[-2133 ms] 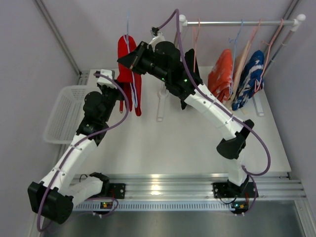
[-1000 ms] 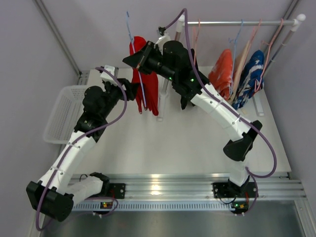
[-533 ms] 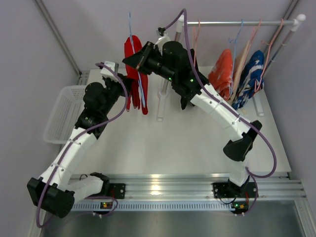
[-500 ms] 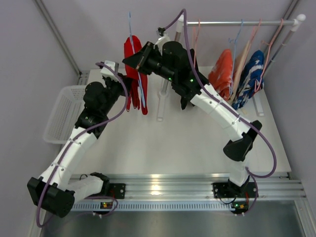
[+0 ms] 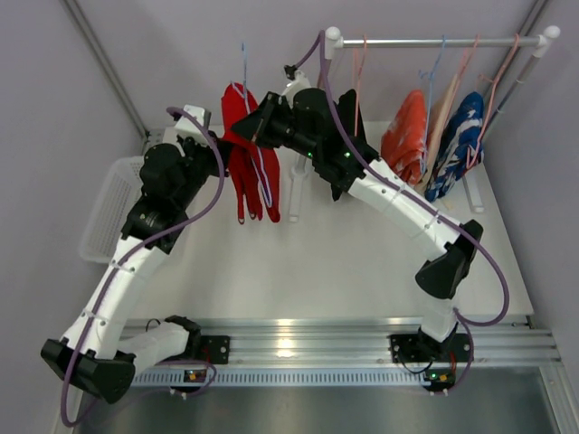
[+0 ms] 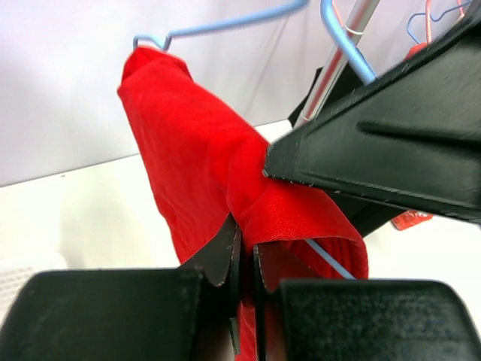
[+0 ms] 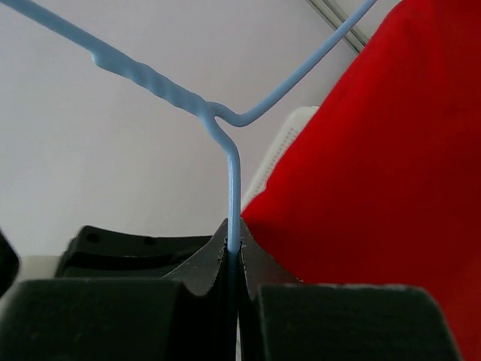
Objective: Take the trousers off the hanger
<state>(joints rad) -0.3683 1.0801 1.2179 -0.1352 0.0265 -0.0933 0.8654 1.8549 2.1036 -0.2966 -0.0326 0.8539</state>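
Observation:
The red trousers (image 5: 242, 149) hang over a light blue wire hanger (image 5: 244, 68), held in the air left of the rail. They also show in the left wrist view (image 6: 203, 173) and in the right wrist view (image 7: 391, 173). My right gripper (image 7: 233, 252) is shut on the blue hanger's wire (image 7: 234, 188), near its twisted neck. My left gripper (image 6: 246, 252) is shut on a fold of the red trousers, just left of the right gripper's body (image 6: 391, 165). The black garment hangs at the rail's left end.
A rail (image 5: 434, 41) at the back right holds an orange-and-white garment (image 5: 404, 136) and a blue-and-white garment (image 5: 457, 145) on hangers. A white basket (image 5: 113, 212) stands at the table's left edge. The back wall is close behind the hanger.
The hanger with the red trousers has swung a little and the trousers now hang lower and more spread. My left gripper has risen a little and closed on the fabric.

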